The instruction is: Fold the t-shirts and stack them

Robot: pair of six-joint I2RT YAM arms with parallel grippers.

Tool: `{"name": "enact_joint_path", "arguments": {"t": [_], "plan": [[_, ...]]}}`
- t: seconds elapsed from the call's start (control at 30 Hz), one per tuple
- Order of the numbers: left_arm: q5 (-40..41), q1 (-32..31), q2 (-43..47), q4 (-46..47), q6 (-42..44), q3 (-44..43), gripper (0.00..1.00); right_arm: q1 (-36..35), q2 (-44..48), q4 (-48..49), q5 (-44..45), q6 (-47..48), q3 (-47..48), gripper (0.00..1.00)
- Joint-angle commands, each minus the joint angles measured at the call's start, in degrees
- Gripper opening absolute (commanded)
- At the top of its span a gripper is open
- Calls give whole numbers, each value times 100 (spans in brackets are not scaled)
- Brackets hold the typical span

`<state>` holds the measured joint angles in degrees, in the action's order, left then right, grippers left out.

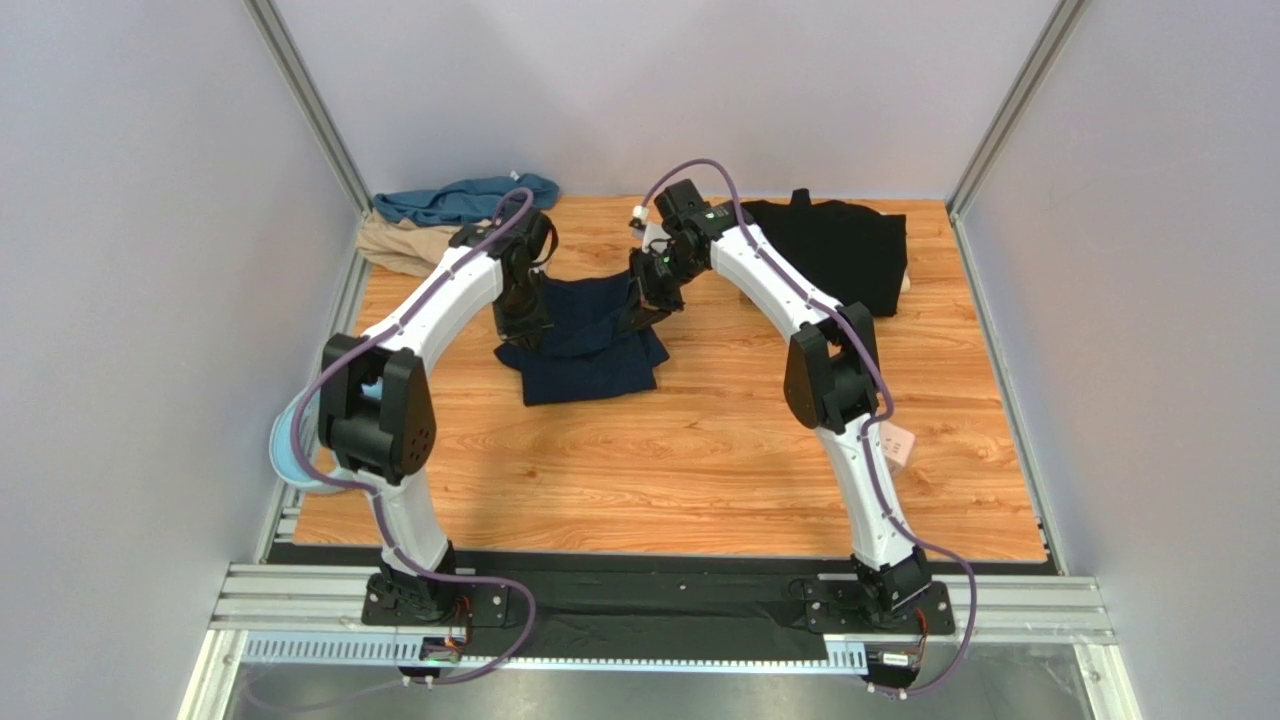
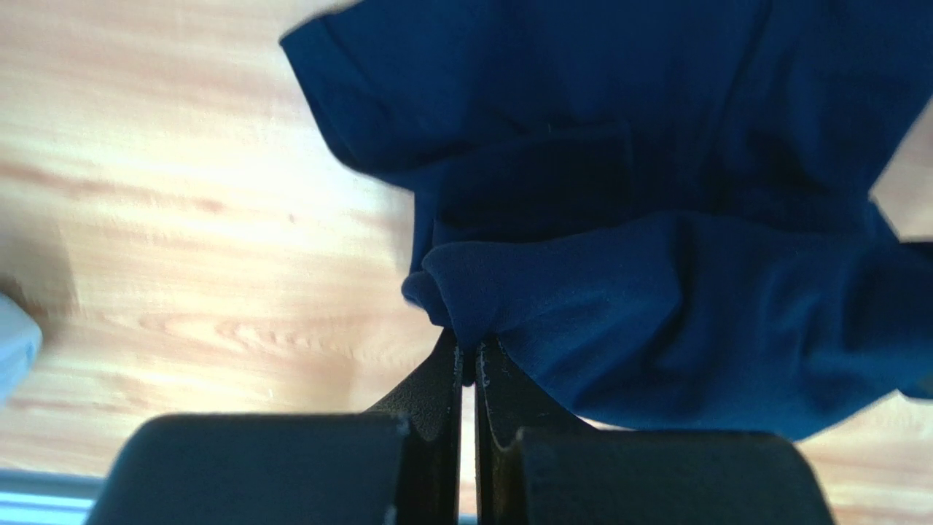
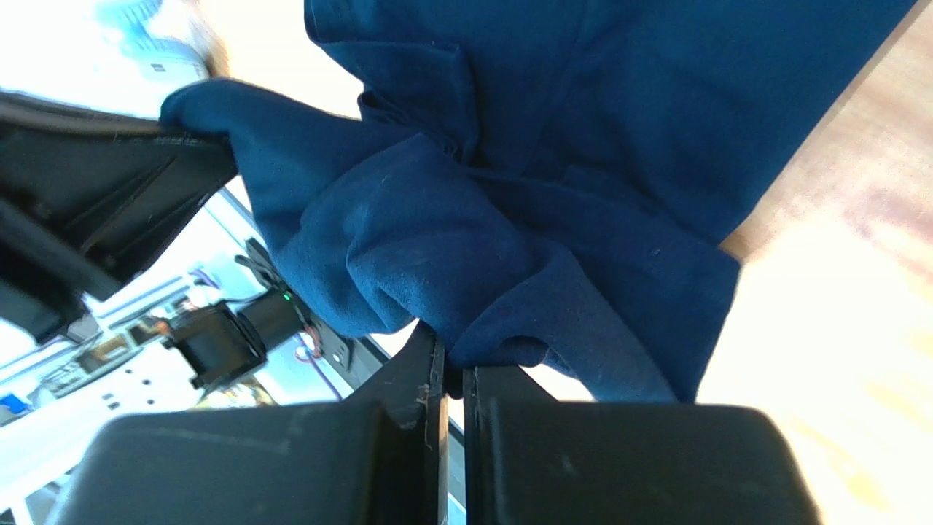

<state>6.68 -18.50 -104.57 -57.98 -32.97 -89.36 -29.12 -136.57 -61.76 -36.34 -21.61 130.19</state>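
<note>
A dark navy t-shirt hangs bunched between my two arms over the middle of the wooden table, its lower part resting on the wood. My left gripper is shut on the shirt's left edge; in the left wrist view the navy t-shirt is pinched at the gripper. My right gripper is shut on the right edge, and in the right wrist view the gripper pinches a fold of the navy t-shirt. A black t-shirt lies at the back right. Teal and tan t-shirts lie crumpled at the back left.
A pale blue plastic ring sits by the left arm's elbow at the table's left edge. Grey walls close in the table on three sides. A black strip and metal rails run along the near edge by the arm bases.
</note>
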Motion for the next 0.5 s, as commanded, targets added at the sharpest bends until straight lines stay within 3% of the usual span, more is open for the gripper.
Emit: {"name": "enact_joint_path", "arguments": {"t": [0.0, 0.47], "plan": [[106, 171, -414, 181, 379, -652, 0, 179, -97, 901, -444, -414, 182, 0], [-132, 329, -1504, 831, 652, -1890, 0, 434, -510, 3538, -1217, -1767, -11, 0]]}}
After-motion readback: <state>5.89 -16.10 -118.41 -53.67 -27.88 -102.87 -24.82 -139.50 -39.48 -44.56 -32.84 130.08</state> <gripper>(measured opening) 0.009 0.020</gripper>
